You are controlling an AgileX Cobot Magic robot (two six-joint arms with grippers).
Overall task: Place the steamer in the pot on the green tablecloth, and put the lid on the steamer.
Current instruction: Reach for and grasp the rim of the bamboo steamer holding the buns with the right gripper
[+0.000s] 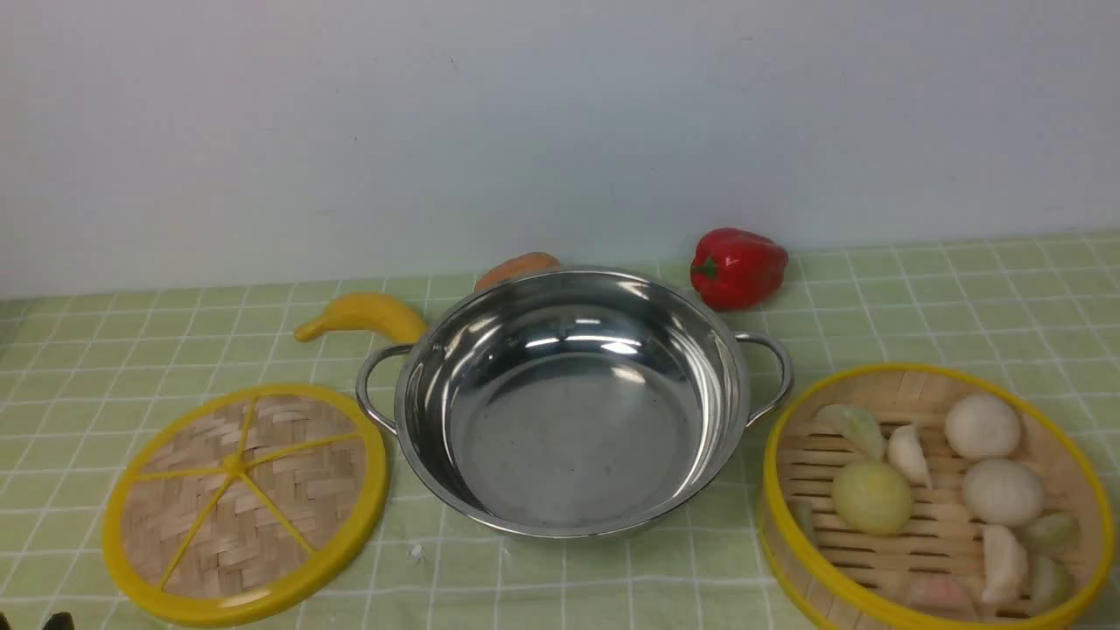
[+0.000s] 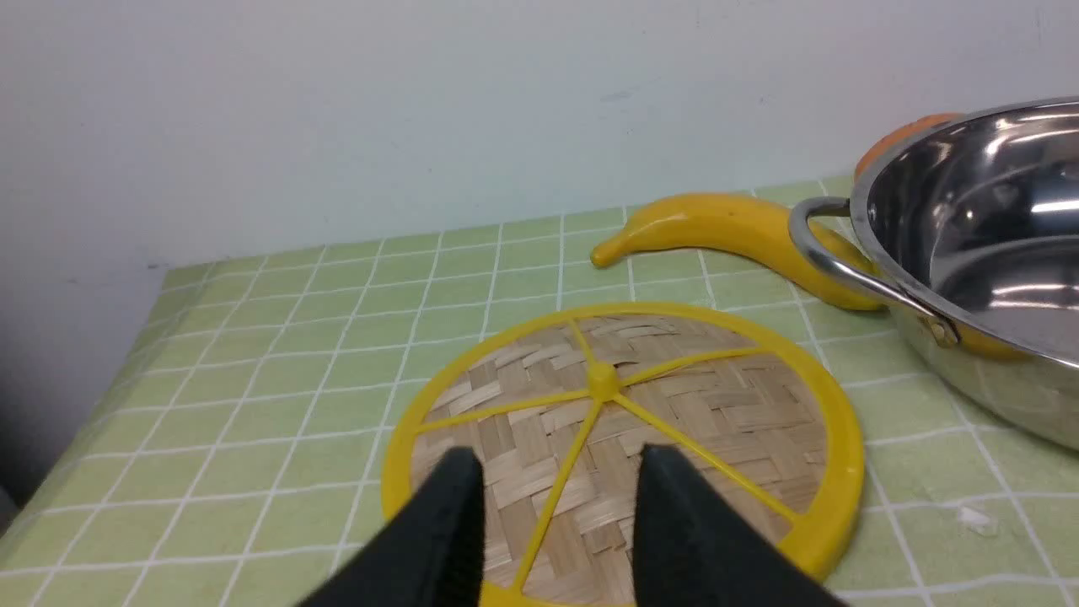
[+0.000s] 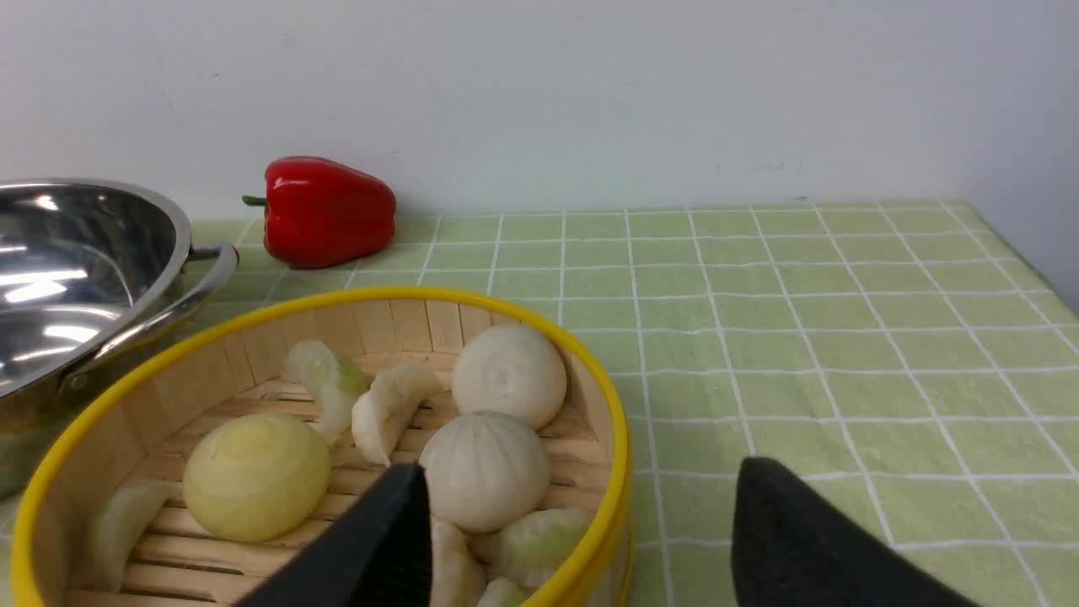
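Observation:
The empty steel pot (image 1: pixel 569 437) stands mid-table on the green tablecloth (image 1: pixel 962 297). The lid (image 1: pixel 245 503) lies flat to its left. To the right stands the steamer (image 1: pixel 919 385), holding white and pale green dumplings. In the left wrist view my left gripper (image 2: pixel 560 459) is open above the near part of the lid (image 2: pixel 716 405), with nothing between its fingers. My right gripper (image 3: pixel 582 476) is open and is held high, short of the steamer. Neither gripper shows in the front view.
A yellow banana (image 1: pixel 363 315) lies behind the pot's left handle. An orange vegetable (image 1: pixel 516 269) sits behind the pot, and a red pepper (image 1: pixel 738 267) at its back right. A white wall closes the back. A small white scrap (image 1: pixel 416 551) lies near the pot's front.

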